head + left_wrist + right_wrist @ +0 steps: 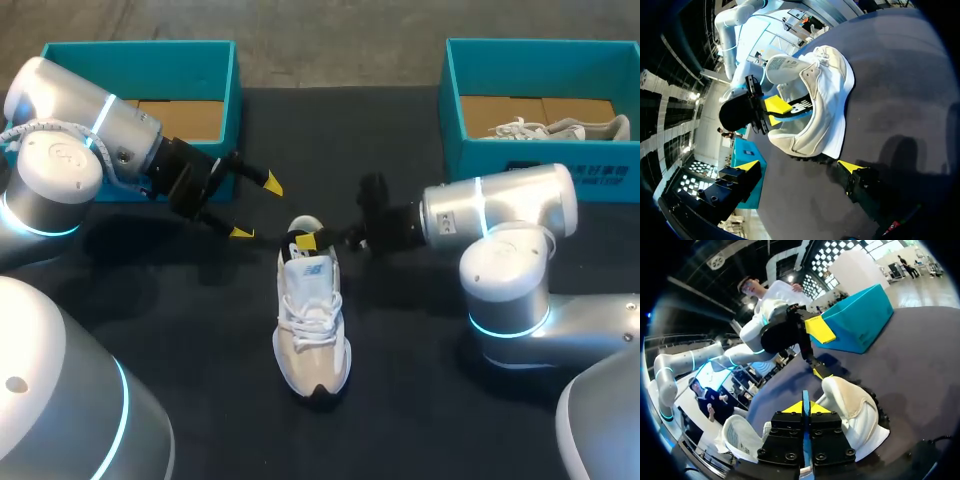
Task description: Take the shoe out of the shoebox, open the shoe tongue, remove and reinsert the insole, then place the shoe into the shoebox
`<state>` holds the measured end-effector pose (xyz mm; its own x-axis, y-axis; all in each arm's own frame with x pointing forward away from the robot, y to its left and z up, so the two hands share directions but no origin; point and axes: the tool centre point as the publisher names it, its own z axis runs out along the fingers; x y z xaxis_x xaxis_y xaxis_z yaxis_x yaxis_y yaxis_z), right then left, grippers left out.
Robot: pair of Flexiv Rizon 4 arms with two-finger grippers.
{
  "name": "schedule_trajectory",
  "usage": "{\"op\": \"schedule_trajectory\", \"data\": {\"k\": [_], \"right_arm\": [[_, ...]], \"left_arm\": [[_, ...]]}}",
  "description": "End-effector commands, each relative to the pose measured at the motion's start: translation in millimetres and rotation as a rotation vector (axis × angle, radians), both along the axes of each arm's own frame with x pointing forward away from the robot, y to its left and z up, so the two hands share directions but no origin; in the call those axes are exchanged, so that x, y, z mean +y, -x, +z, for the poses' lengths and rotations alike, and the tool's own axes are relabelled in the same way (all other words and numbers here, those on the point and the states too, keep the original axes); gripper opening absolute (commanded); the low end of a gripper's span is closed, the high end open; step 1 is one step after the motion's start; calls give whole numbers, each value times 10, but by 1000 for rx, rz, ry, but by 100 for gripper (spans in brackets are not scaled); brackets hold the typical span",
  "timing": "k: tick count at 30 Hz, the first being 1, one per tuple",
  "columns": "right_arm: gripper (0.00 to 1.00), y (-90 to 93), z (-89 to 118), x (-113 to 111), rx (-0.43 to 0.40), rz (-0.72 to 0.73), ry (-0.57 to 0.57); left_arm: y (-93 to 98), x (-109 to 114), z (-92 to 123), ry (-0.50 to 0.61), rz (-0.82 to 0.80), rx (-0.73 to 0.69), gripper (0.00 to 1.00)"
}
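A white sneaker (pixel 312 320) lies on the dark table, toe toward the front edge and heel opening toward the back. My right gripper (pixel 306 241) sits at that opening, shut on the thin blue edge of the insole (pixel 804 399), which stands up between its yellow tips (pixel 805 407). The left wrist view shows the same grip on the blue insole (pixel 790 113) over the shoe (pixel 815 105). My left gripper (pixel 257 208) is open just left of the heel, its fingers spread wide with nothing between them (pixel 799 166); the shoe's heel lies right ahead of it.
A teal shoebox (pixel 236 90) stands at the back left. Another teal box (pixel 540 155) at the back right holds a second white shoe (pixel 560 128). Both arms flank the sneaker.
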<state>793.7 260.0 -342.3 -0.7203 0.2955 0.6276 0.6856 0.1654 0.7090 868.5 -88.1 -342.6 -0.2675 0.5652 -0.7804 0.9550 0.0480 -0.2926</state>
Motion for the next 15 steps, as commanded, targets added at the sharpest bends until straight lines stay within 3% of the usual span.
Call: {"op": "schedule_trajectory", "data": {"k": [1,15], "right_arm": [[0,-50,-37,60,13,5,14],[0,174,-247,-45,74,-44,9]], "left_arm": [[7,0,-3,0,2,-2,100],[7,0,-3,0,2,-2,100]]}}
